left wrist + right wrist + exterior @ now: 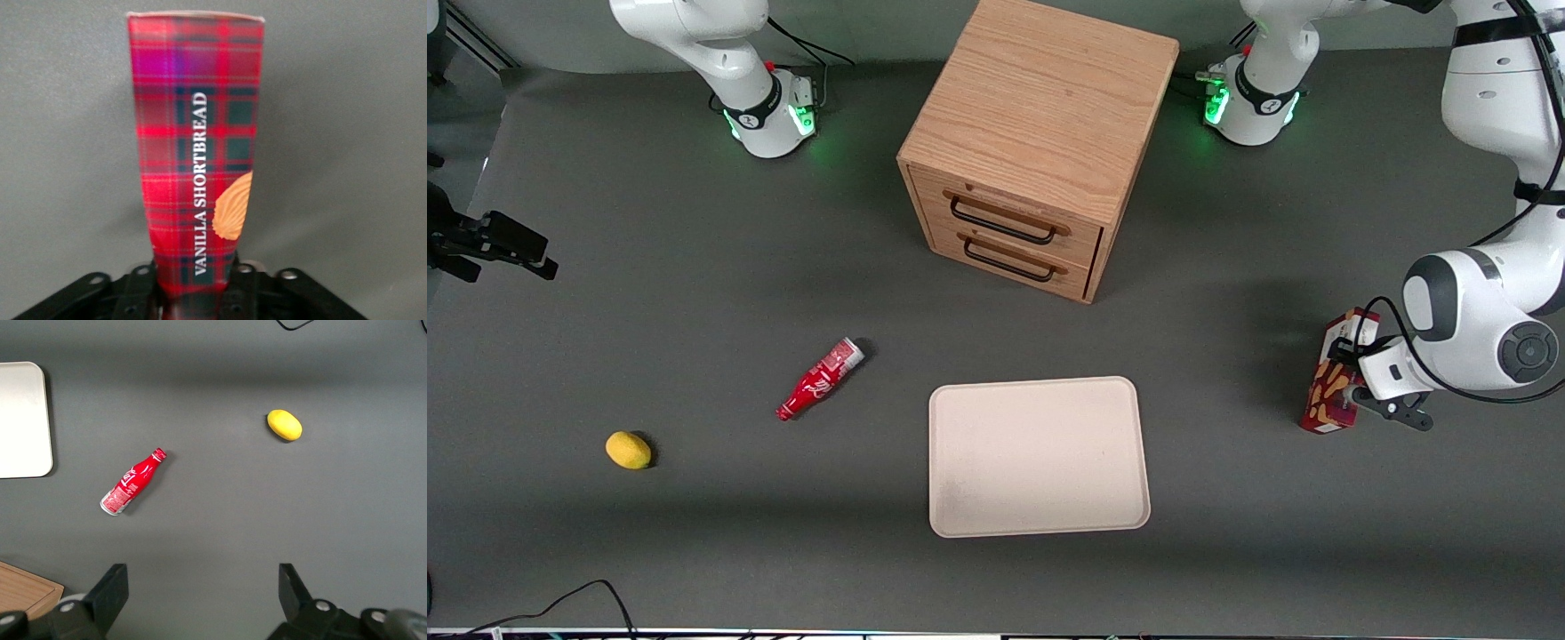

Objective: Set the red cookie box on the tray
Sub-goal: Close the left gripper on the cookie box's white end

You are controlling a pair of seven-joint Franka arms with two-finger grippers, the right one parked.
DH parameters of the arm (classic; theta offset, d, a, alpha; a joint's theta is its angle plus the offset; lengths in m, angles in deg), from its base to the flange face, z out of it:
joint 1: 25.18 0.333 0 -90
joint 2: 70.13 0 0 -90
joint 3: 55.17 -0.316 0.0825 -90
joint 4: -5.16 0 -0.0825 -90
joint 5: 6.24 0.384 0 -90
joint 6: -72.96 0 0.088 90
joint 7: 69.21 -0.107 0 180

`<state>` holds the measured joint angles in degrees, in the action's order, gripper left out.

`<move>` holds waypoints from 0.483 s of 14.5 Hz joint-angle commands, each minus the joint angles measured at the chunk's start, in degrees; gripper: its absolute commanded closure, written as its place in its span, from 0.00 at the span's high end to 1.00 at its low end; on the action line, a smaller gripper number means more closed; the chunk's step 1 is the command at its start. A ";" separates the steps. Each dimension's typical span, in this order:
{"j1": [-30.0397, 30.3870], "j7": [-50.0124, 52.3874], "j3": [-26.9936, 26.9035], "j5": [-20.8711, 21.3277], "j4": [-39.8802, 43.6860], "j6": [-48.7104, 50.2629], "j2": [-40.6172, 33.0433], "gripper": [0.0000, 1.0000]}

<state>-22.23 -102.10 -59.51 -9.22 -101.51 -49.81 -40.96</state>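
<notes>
While the left arm is bent low at its own end of the table, the gripper (1352, 378) has its fingers clamped on the red cookie box (1334, 382), which looks lifted and a bit tilted, plaid face toward the wrist camera. It's well apart from the tray (1039, 456), which sits nearer the front camera than the wooden drawer cabinet (1032, 142).

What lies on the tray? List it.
Nothing shows on the tray; its cream surface is bare. The red cookie box is toward the working arm's end, clamped in the gripper.
</notes>
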 commanded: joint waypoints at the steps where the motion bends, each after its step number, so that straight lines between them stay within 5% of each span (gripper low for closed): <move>1: -0.23 -1.39 -0.23 -0.97 -0.90 -0.45 -0.78 0.00; 4: -0.14 -3.48 -0.23 -0.97 0.84 1.38 -1.48 0.00; 7: -0.14 -3.24 -0.50 -0.88 11.36 14.52 -2.01 0.00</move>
<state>-22.22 -104.20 -59.56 -9.50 -97.48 -44.55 -41.44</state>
